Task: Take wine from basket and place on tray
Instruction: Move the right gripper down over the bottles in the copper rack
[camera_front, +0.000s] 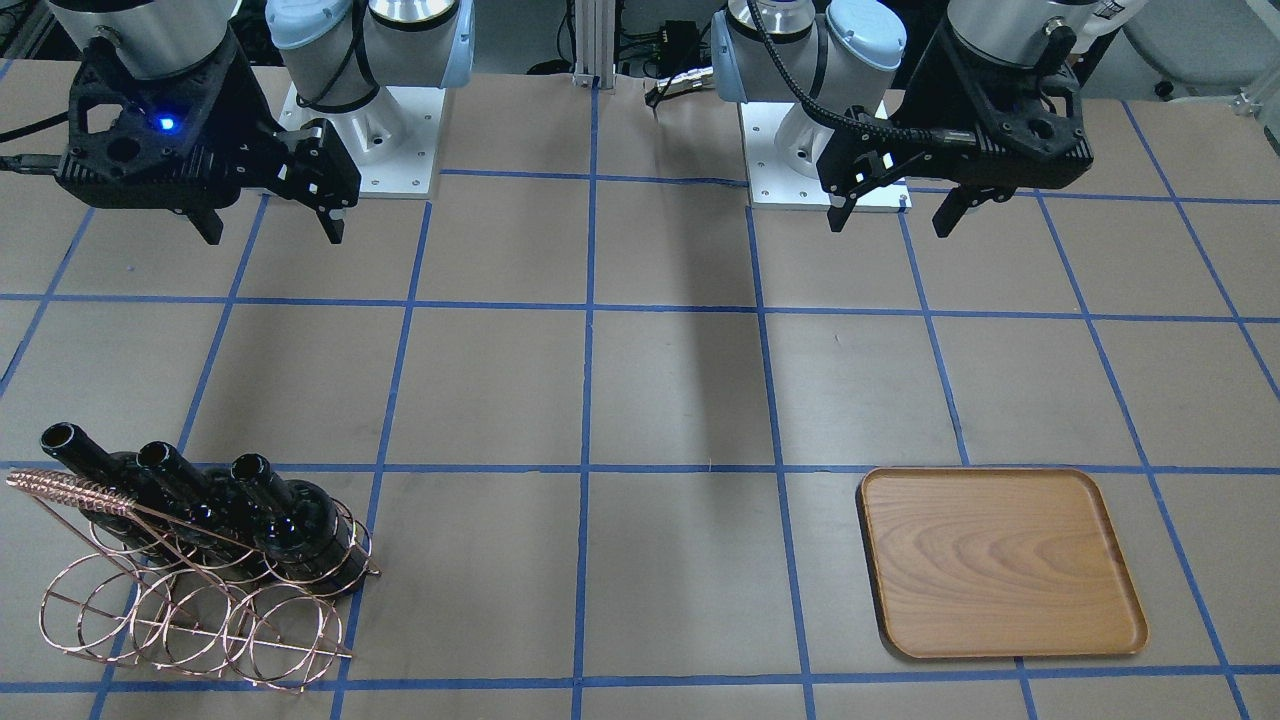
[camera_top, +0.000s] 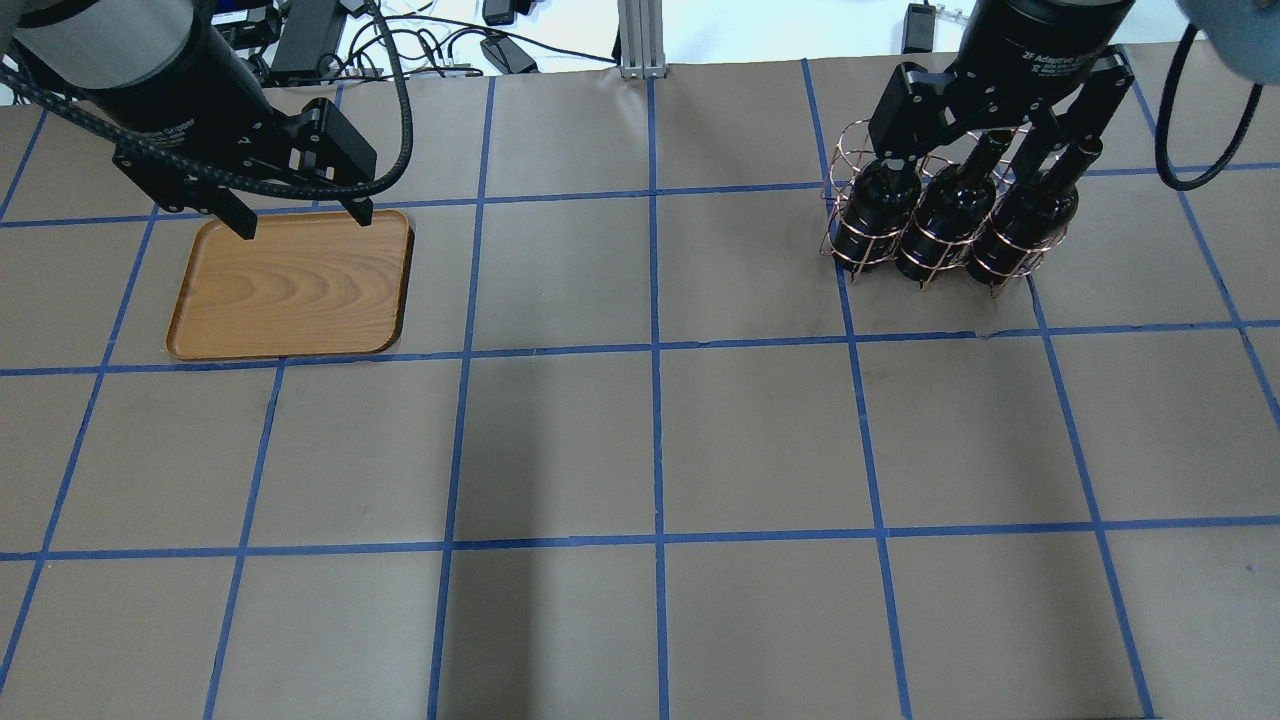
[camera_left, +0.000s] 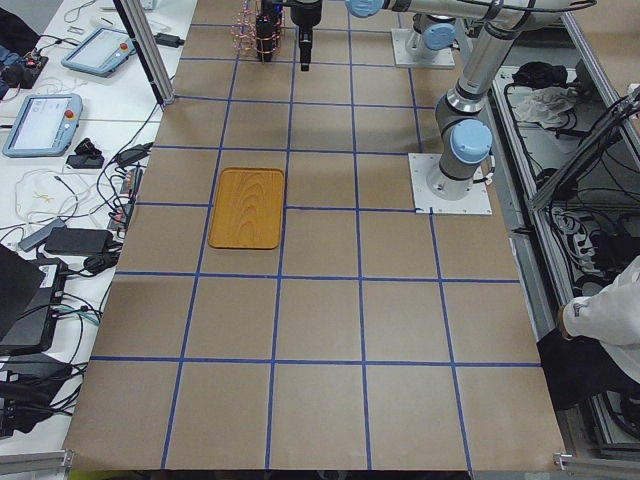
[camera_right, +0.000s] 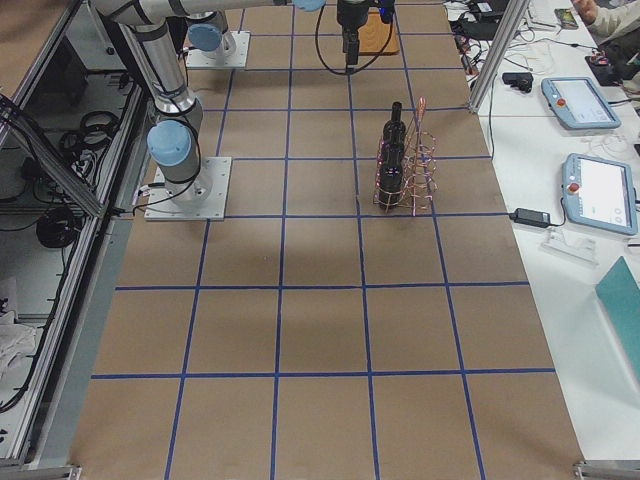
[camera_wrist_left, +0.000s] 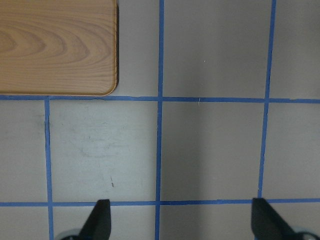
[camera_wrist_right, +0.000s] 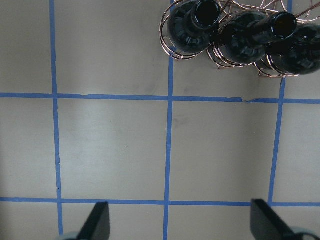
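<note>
Since wine (camera_front: 298, 525) stands neck-up in the basket (camera_front: 190, 630), lower left of the front-facing view, right end effector (camera_front: 272, 232) is nearer, upper left; fingers apart, empty. Left end effector (camera_front: 888, 226), upper right, also apart.

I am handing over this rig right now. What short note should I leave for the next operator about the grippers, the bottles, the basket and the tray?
Left gripper: fingers open, empty, raised on the robot's side of the tray.
Right gripper: fingers open, empty, raised on the robot's side of the basket.
Wine bottles: all three sit in the basket, on the robot's right side.
Tray: on the robot's left side, nothing on it.
Done: nothing yet.
Left: grasp a bottle, lift it out of the basket, set it on the tray.
</note>
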